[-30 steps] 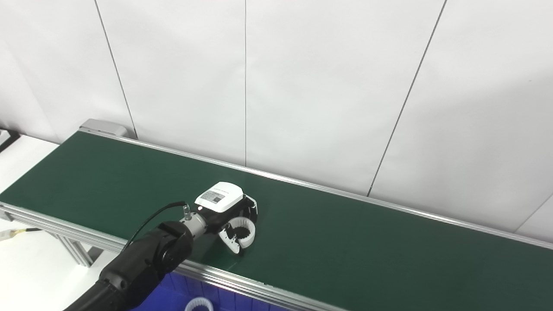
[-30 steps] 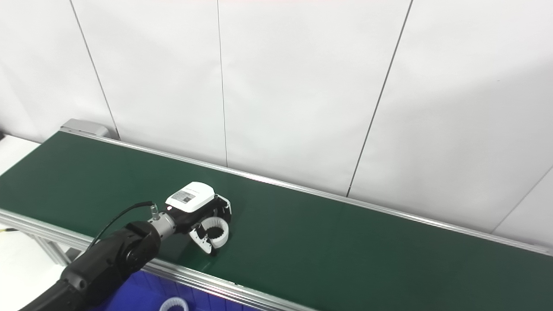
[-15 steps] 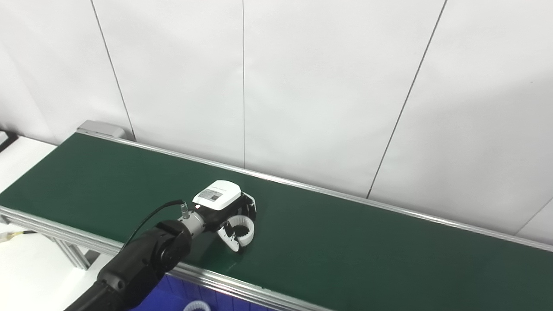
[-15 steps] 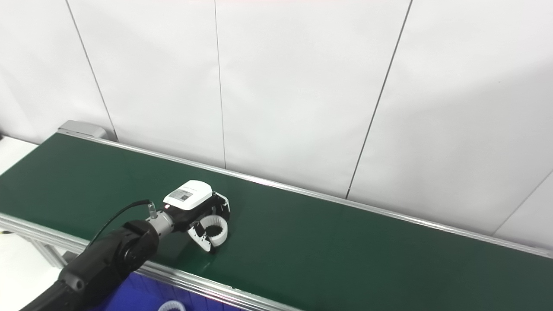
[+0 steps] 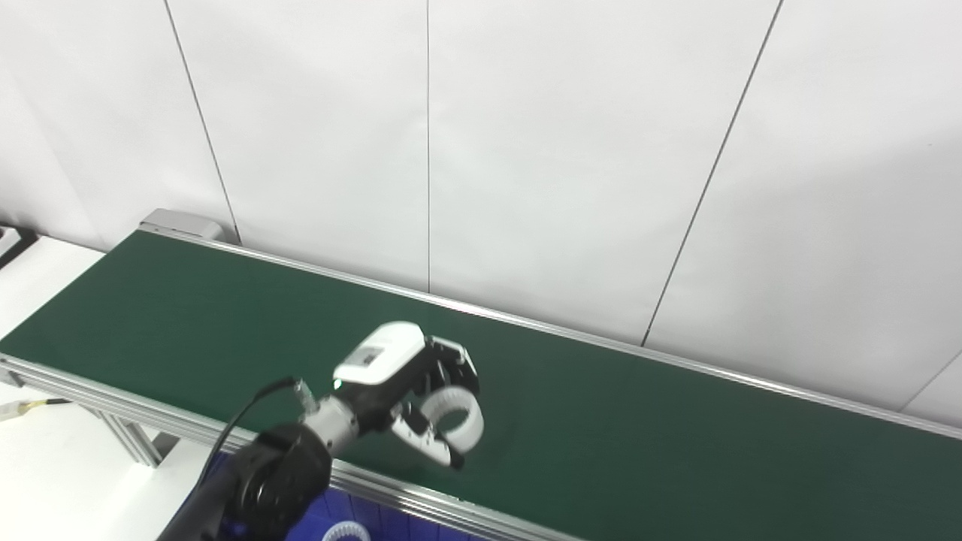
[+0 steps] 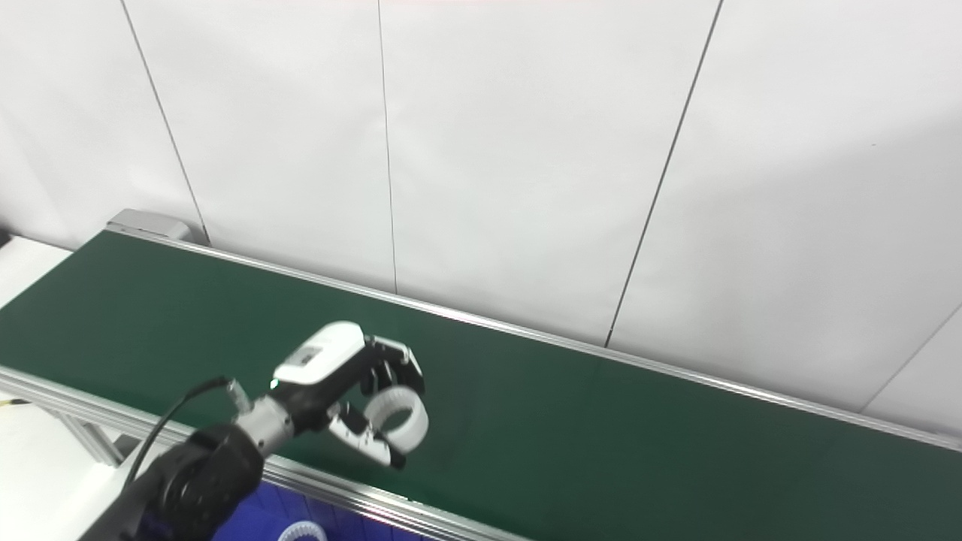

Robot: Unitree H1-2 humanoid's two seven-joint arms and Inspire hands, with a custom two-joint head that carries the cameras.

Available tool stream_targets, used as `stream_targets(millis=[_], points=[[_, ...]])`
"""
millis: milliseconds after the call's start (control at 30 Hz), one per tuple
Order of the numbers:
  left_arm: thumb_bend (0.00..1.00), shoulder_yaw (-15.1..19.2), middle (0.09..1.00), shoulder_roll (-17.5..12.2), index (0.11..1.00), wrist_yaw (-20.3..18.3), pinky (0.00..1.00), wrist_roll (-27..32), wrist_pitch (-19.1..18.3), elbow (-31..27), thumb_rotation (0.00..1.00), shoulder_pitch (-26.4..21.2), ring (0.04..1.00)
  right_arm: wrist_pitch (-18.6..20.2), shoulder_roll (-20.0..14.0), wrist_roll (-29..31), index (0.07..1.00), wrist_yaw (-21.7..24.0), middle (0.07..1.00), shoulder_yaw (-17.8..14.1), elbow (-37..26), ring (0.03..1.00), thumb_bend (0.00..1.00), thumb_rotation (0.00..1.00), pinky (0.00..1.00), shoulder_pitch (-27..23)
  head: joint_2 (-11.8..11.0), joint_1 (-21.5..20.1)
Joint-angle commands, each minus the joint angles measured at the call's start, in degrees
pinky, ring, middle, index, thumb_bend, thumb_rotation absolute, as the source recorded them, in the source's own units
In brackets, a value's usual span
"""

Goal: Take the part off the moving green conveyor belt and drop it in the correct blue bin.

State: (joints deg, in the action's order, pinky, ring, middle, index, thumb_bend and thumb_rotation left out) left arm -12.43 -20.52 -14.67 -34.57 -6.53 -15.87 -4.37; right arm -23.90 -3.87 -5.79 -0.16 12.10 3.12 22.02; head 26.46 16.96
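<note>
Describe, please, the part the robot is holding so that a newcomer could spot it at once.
Start at the long green conveyor belt below the white wall. Near its front rail, the left hand holds a white ring with a ribbed inner face. A similar ring lies lower down in the blue bin; this one is gripped by the fingers.

Legible text: none. One label on the white back cover of the left robot hand [image 5: 409, 383], a small grey-and-dark patch; print too small and blurred to read. No other labels, brands, numbers or signs visible.
</note>
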Motion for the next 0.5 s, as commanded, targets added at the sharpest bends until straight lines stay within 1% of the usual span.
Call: stream_targets(millis=[0, 100, 167, 200, 300, 333, 367, 400, 433, 467], points=[[0.48, 1.0, 0.501, 0.5, 0.522, 0.4, 0.38, 1.2, -0.4, -3.1, 0.00, 0.1, 0.424, -1.9, 0.1, 0.0, 0.957, 0.6, 0.900, -0.3, -1.4, 0.856, 0.31, 0.69, 0.78, -0.1, 0.1, 0.1], [0.48, 0.7, 0.500, 2.2, 0.514, 0.4, 0.40, 1.1, -1.4, -4.7, 0.00, 1.8, 0.429, -2.2, 0.1, 0.6, 0.953, 0.8, 0.898, -0.4, -1.2, 0.854, 0.32, 0.68, 0.78, -0.2, 0.4, -0.3], [0.48, 0.5, 0.500, 3.1, 0.514, 0.7, 0.39, 0.4, -1.8, -5.4, 0.00, 2.9, 0.431, -2.2, 0.2, 0.8, 0.955, 0.9, 0.902, -0.4, -1.2, 0.858, 0.33, 0.68, 0.78, -0.2, 0.6, -0.4], [0.48, 0.4, 0.507, 3.4, 0.518, 0.9, 0.36, 0.1, -1.8, -5.7, 0.00, 3.3, 0.431, -2.2, 0.2, 0.8, 0.955, 0.9, 0.903, -0.4, -1.3, 0.859, 0.33, 0.68, 0.78, -0.2, 0.6, -0.5], [0.47, 0.6, 0.515, 4.8, 0.520, 0.6, 0.33, -0.3, -3.4, -7.3, 0.00, 5.4, 0.432, -1.9, 0.3, 0.9, 0.952, 1.0, 0.901, -0.5, -1.5, 0.859, 0.35, 0.68, 0.79, 0.0, 1.9, -0.7], [0.47, 0.7, 0.515, 5.1, 0.519, 0.3, 0.34, -0.2, -4.0, -7.9, 0.00, 5.9, 0.432, -1.9, 0.3, 0.8, 0.951, 1.0, 0.900, -0.6, -1.6, 0.859, 0.36, 0.69, 0.79, 0.0, 1.9, -0.7], [0.47, 0.9, 0.515, 5.2, 0.518, 0.1, 0.34, 0.1, -4.2, -8.5, 0.00, 6.6, 0.432, -2.1, 0.3, 0.7, 0.951, 1.0, 0.900, -0.6, -1.6, 0.859, 0.37, 0.69, 0.79, 0.0, 2.8, -0.9], [0.47, 1.1, 0.513, 5.2, 0.521, 0.1, 0.34, 0.5, -4.1, -9.0, 0.00, 7.5, 0.428, -2.3, 0.2, 0.7, 0.948, 1.2, 0.899, -0.6, -1.6, 0.856, 0.38, 0.70, 0.79, -0.1, 3.0, -0.9], [0.47, 1.2, 0.512, 5.1, 0.522, 0.2, 0.34, 1.0, -3.9, -9.6, 0.00, 8.5, 0.426, -2.3, 0.1, 0.8, 0.949, 1.4, 0.900, -0.6, -1.8, 0.858, 0.38, 0.71, 0.79, -0.1, 4.8, -1.2], [0.47, 1.4, 0.514, 5.1, 0.522, 0.2, 0.35, 1.3, -3.6, -10.0, 0.00, 9.3, 0.425, -2.2, 0.1, 1.1, 0.947, 1.5, 0.901, -0.6, -2.0, 0.861, 0.41, 0.72, 0.79, -0.1, 4.8, -1.2]])
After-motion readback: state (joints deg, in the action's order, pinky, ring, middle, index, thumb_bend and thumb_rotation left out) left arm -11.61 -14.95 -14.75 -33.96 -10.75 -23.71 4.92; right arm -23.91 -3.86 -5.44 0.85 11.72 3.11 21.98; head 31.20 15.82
